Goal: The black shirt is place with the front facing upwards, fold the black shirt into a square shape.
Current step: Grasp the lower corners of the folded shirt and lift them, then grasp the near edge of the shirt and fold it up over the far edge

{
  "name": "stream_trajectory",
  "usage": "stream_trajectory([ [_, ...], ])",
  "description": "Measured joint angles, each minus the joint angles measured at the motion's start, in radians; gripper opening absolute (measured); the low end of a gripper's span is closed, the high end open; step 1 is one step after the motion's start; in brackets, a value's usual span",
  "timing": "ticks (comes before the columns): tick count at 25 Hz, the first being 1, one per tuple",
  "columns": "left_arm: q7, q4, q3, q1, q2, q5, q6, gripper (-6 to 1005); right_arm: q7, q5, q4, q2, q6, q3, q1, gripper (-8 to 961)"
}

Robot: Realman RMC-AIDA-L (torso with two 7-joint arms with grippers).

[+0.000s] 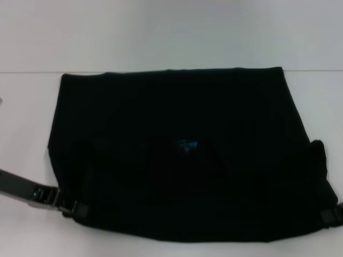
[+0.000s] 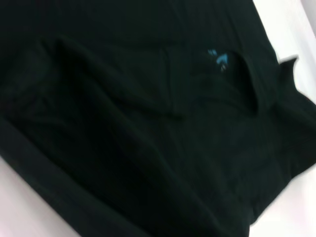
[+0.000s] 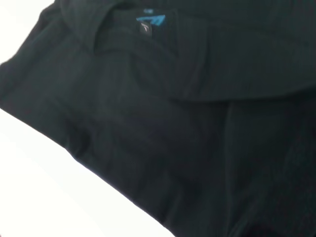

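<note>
The black shirt point(image 1: 177, 155) lies spread over the white table, its near part doubled over so the collar and a small blue mark point(image 1: 187, 144) face up in the middle. My left gripper point(image 1: 68, 208) sits at the shirt's near left corner, touching the cloth edge. At the near right corner is my right gripper point(image 1: 330, 217), mostly hidden by the cloth and the frame edge. Both wrist views are filled with the folded black shirt point(image 2: 148, 128) point(image 3: 163, 123), showing the blue mark point(image 2: 218, 58) point(image 3: 150, 22) by the collar; no fingers show there.
The white table point(image 1: 27, 107) borders the shirt on the left, right and near sides. A pale wall rises behind the table's far edge point(image 1: 32, 72).
</note>
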Motion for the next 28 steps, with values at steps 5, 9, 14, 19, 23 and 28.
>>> stream_trajectory([
  [5, 0.004, 0.003, 0.004, -0.01, 0.003, 0.043, 0.092, 33, -0.061, -0.033, 0.001, 0.005, -0.046, -0.002, -0.014, 60],
  [9, 0.013, 0.005, 0.007, -0.015, 0.004, 0.087, 0.146, 33, -0.109, -0.056, 0.003, 0.006, -0.091, -0.002, -0.02, 60],
  [14, 0.033, 0.006, 0.011, -0.019, 0.004, 0.145, 0.2, 33, -0.144, -0.078, 0.009, 0.007, -0.127, -0.005, -0.021, 60],
  [19, 0.052, 0.006, 0.0, -0.022, 0.004, 0.142, 0.208, 34, -0.155, -0.072, 0.011, 0.01, -0.132, 0.014, -0.022, 61],
  [23, 0.056, 0.007, -0.093, -0.032, 0.006, 0.136, 0.174, 33, -0.154, -0.066, 0.011, 0.011, -0.122, 0.109, -0.019, 60],
  [28, 0.054, 0.016, -0.309, -0.044, 0.015, 0.11, 0.105, 33, -0.085, 0.005, 0.013, -0.006, -0.077, 0.264, -0.016, 59],
])
